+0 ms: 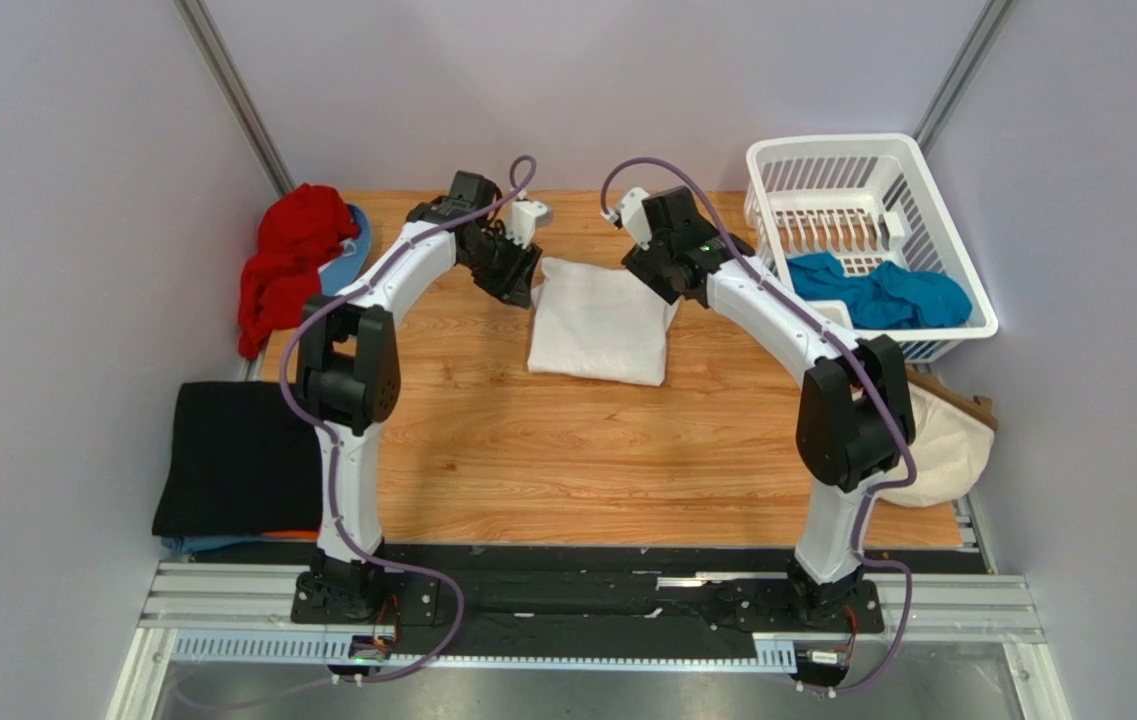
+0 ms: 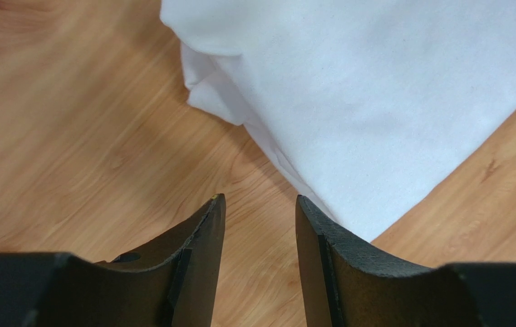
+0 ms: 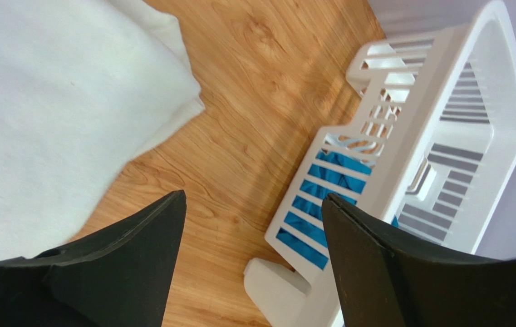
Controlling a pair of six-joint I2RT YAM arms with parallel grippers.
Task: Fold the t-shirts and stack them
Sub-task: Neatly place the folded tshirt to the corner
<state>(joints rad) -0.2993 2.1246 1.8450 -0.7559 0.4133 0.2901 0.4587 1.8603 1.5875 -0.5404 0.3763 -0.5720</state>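
A folded white t-shirt (image 1: 600, 320) lies at the back middle of the wooden table; no print shows on it. It also shows in the left wrist view (image 2: 376, 88) and the right wrist view (image 3: 56, 116). My left gripper (image 1: 517, 279) is open and empty just left of the shirt's top-left corner; its jaws (image 2: 260, 204) hang over bare wood. My right gripper (image 1: 658, 276) is open and empty at the shirt's top-right corner, jaws (image 3: 254, 204) over bare wood. A teal shirt (image 1: 881, 291) lies in the white basket (image 1: 965, 240). A black folded shirt (image 1: 241, 455) lies at the left edge, with orange cloth (image 1: 289, 534) under it.
A red garment (image 1: 289, 258) is bunched at the back left over a blue thing. The cream cloth bag (image 1: 953, 435) hangs off the table's right edge. The basket shows close to my right gripper in the right wrist view (image 3: 444, 136). Grey walls enclose the table.
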